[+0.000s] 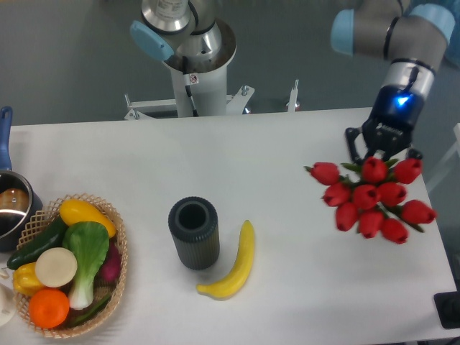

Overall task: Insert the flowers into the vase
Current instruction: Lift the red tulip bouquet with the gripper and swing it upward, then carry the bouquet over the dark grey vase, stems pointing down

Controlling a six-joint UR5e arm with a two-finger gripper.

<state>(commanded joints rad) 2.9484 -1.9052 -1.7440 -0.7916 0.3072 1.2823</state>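
The flowers (370,199), a tight bunch of red tulip buds with green leaves, hang above the table's right side, buds toward the camera. My gripper (381,151) sits right behind the bunch and is shut on it; its fingertips and the stems are hidden by the buds. The vase (194,233), a short dark grey ribbed cylinder with an open round mouth, stands upright at the table's centre left, well to the left of the bunch.
A yellow banana (233,264) lies just right of the vase. A wicker basket (118,277) of vegetables and fruit sits at the front left, a metal pot (11,208) with a blue handle behind it. The arm's base (194,65) stands at the back.
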